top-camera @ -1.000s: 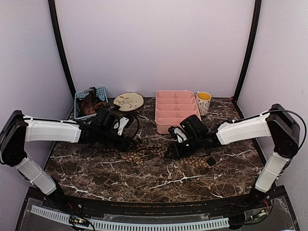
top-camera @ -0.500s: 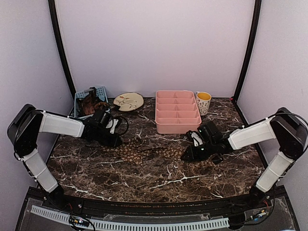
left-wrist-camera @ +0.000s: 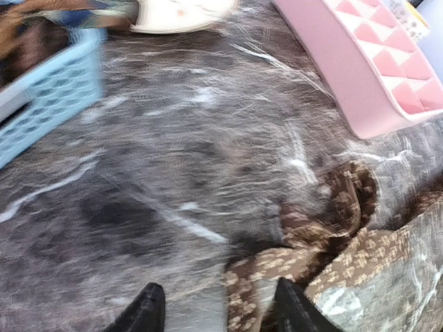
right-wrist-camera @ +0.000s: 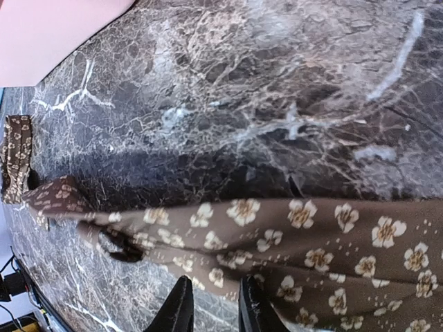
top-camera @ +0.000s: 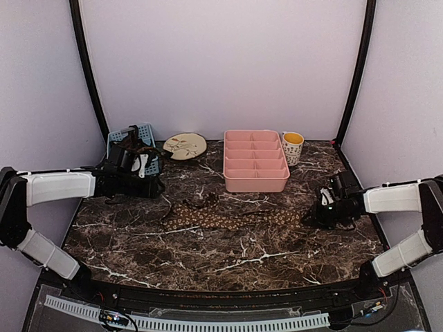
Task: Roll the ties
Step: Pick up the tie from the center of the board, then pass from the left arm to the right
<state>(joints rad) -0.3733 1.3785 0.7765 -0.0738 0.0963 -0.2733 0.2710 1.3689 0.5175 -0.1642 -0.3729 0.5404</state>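
One of the ties point(top-camera: 228, 220), brown with tan flowers, lies stretched left to right across the middle of the marble table. My right gripper point(top-camera: 320, 213) is low at its right end. In the right wrist view the right gripper point(right-wrist-camera: 216, 304) has its jaws drawn close on the edge of the tie point(right-wrist-camera: 311, 235). My left gripper point(top-camera: 154, 185) hovers up-left of the tie's crumpled left end, apart from it. Although the left wrist view is blurred, it shows the left gripper point(left-wrist-camera: 218, 311) open, with the tie point(left-wrist-camera: 332, 249) lying on the table just ahead.
A blue basket point(top-camera: 142, 128) with brown fabric in it stands at the back left, close behind my left arm. Further along the back are a patterned plate point(top-camera: 185, 145), a pink divided tray point(top-camera: 256, 160) and a cup point(top-camera: 293, 146).
My right gripper has pulled rightward with the tie, drawing it out straight. My left gripper closed on the tie's left end, then let go and backed off toward the basket.
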